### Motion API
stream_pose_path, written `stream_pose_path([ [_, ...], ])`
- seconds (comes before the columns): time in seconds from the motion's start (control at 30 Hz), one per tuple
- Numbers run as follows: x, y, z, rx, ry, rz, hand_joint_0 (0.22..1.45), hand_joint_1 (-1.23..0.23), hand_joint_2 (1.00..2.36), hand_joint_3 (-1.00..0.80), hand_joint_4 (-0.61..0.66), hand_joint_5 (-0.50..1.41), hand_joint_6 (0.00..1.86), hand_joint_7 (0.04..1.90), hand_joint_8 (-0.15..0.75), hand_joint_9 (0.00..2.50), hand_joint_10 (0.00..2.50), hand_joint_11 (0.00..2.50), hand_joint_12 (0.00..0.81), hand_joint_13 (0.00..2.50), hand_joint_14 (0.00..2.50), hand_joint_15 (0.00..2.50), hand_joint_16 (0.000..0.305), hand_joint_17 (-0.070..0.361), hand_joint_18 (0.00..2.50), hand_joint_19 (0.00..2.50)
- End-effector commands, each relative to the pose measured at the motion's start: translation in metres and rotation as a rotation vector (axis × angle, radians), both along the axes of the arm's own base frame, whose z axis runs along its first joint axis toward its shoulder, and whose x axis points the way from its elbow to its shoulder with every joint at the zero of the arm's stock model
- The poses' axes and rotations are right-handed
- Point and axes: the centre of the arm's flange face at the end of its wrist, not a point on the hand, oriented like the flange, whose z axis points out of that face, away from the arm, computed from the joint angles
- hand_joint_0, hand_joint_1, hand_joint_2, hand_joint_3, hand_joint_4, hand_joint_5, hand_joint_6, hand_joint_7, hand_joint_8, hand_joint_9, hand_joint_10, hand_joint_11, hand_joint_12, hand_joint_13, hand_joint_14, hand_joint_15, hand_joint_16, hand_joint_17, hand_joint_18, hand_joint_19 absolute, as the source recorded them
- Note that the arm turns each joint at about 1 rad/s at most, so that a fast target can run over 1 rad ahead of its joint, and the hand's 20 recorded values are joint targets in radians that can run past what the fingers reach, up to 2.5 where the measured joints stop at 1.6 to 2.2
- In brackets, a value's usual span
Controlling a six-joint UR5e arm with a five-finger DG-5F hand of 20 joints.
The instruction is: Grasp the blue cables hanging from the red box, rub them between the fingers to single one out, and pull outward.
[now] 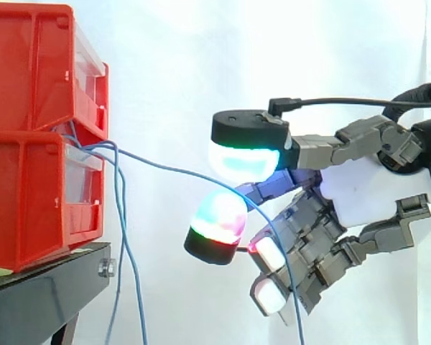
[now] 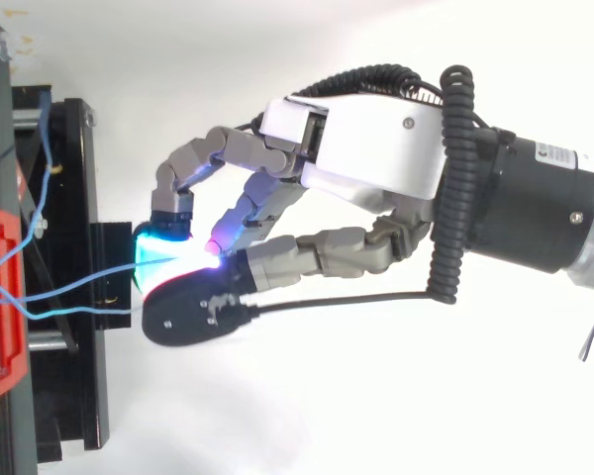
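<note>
Two red bins (image 1: 29, 194) sit stacked on a black stand (image 1: 50, 287) in the side view. The blue cables (image 1: 119, 237) spill from the seam between the bins, and most hang straight down beside the stand. One strand (image 1: 179, 171) slants off to the right, we judge because the hand (image 1: 359, 187) props it up. It runs between an upper glowing pad (image 1: 244, 158) and a lower one (image 1: 215, 223), lies across the top of the lower pad, then drops loose past the curled fingers. We take it the pads face each other like this so they can roll the cable between them.

From the top view, the hand (image 2: 376, 148) reaches in from the right with its fingers bent. Its pads (image 2: 163, 252) are just off the stand's edge, not yet closed on the blue cables (image 2: 79, 311). What look like two strands lead from the bins to the pads here. So we think the singling-out is not yet done and the outward pull should wait.
</note>
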Motion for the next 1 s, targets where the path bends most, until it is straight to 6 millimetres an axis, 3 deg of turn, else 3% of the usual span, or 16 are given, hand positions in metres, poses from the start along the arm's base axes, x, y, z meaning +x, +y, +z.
stream_pose_path([
  [0.0,0.0,0.0,0.0,-0.001,-0.001,0.0,0.52,-0.47,1.0,-0.5,0.08,-0.13,0.81,0.92,0.292,1.11,0.02,0.69,0.367,0.96,0.02,0.53,0.049,0.111,0.78,0.52],
  [0.23,0.0,-0.001,0.001,-0.001,-0.002,-0.001,0.58,-0.44,1.0,-0.49,0.07,-0.13,0.79,0.95,0.283,1.12,0.02,0.7,0.358,0.96,0.02,0.54,0.047,0.105,0.77,0.54],
  [0.97,-0.004,-0.004,0.022,-0.027,-0.018,0.001,0.61,-0.79,1.02,-0.12,0.06,-0.14,0.89,0.99,0.299,1.11,0.02,0.75,0.371,0.96,0.02,0.53,0.051,0.115,0.83,0.5],
])
